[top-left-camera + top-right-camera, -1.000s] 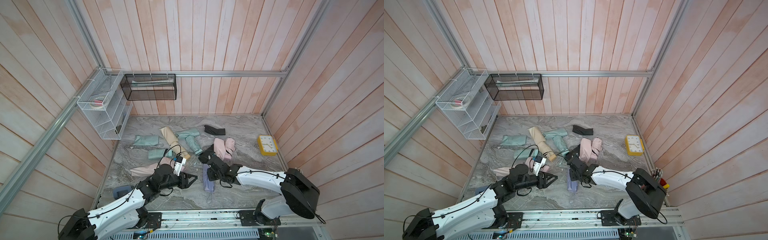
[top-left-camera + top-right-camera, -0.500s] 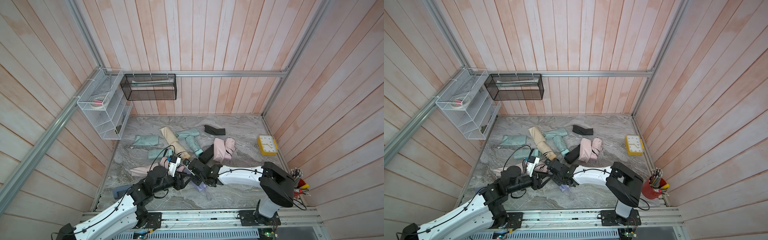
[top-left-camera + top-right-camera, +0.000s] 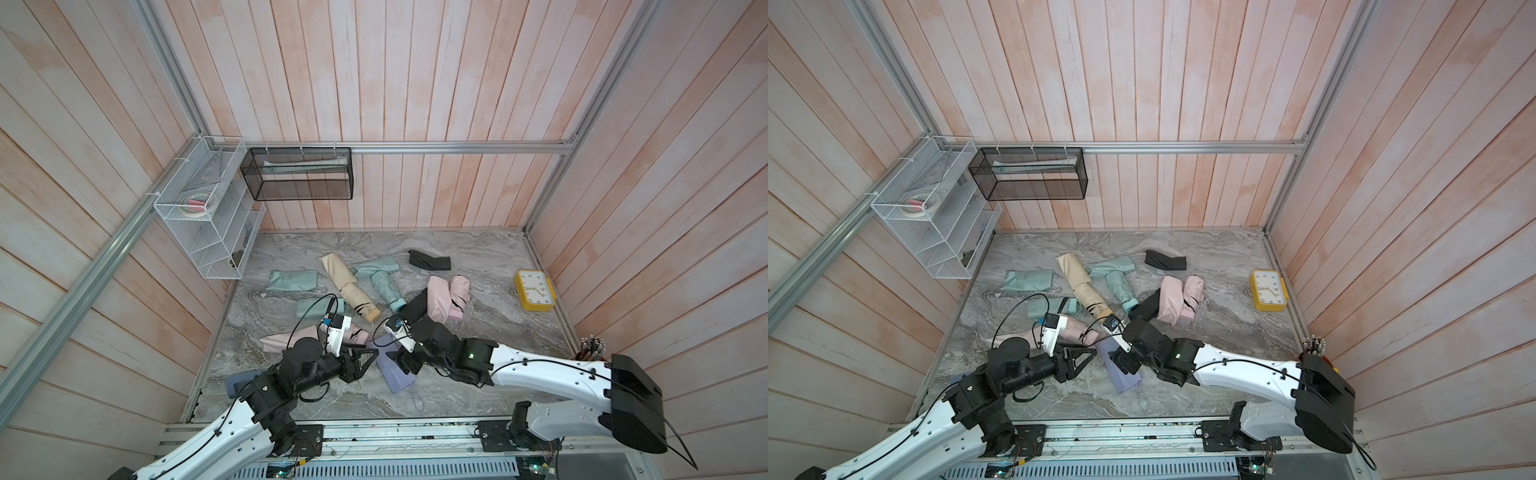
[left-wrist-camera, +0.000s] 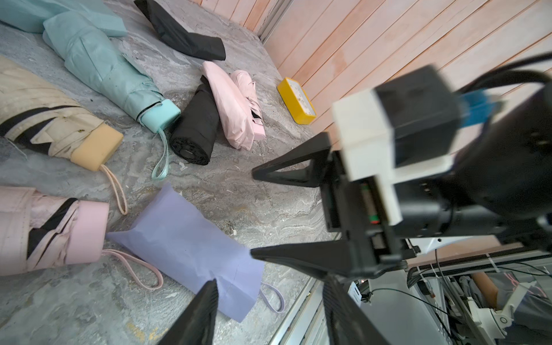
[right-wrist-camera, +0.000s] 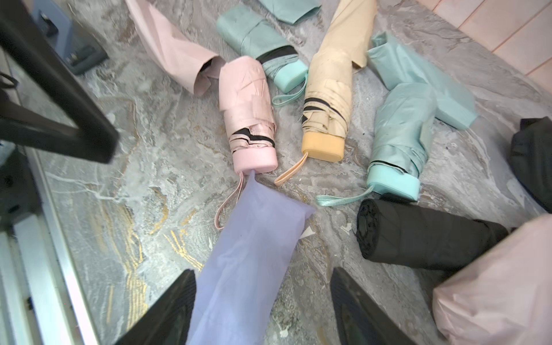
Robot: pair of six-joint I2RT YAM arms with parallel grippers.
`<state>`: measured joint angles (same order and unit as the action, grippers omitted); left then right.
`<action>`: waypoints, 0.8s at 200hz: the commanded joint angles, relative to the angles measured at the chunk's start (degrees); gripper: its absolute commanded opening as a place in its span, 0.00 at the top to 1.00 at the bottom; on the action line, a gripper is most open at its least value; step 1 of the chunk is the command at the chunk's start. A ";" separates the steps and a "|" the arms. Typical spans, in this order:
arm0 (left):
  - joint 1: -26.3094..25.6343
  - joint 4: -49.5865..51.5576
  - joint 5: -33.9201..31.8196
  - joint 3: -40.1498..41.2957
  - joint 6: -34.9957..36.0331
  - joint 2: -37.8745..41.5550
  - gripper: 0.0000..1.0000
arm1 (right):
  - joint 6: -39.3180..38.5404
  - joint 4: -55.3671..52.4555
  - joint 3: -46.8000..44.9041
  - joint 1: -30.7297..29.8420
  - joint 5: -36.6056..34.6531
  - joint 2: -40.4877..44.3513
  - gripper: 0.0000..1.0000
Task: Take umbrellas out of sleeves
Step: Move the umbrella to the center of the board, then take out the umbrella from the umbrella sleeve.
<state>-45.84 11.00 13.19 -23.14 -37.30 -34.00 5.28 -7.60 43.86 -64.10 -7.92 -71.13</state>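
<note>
Now that the right gripper has let its two black fingers spread wide, it holds nothing. The smooth lavender fabric sleeve lies loose on the table between them. A moment ago those fingers were much closer together, and the sleeve lay a little nearer the right arm's side. So this looks like a let-go after a short pull toward the other arm.

I think the job on this one is not done. The sleeve looks plump, and a thin lavender cord loop sticks out of its near end, so the lavender umbrella is likely still inside. The left gripper hangs just beside the sleeve. Its fingers are apart as before, and it is empty.

The sleeve is plain and soft, like a thin bag with a few creases. Its far tip sits right up against the round hard handle of the crinkly pink umbrella, which lies beside a flat, limp pink sleeve. Near them are a cream-yellow umbrella with a blocky handle, a mint umbrella and a tight black umbrella roll. These are full of little folds and have short handles, and some have soft cords. All of it rests on the grey marble-look table.
</note>
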 commanded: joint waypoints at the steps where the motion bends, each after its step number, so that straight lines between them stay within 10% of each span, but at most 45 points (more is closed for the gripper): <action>1: 0.14 -2.15 0.77 -0.07 0.48 -2.35 0.41 | 8.88 -5.70 -2.55 0.41 -1.58 1.03 0.28; 74: 0.23 -6.05 0.14 0.20 0.91 -6.25 0.41 | 27.26 -7.68 -13.62 -3.13 4.32 7.25 0.41; 160: 0.23 -7.49 0.08 1.22 0.08 -7.19 0.41 | 38.70 -12.55 -11.21 -11.37 -1.47 -4.32 0.43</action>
<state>-45.84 4.93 13.21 -23.07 -37.28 -41.95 38.20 -15.68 30.24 -73.38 -5.08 -72.34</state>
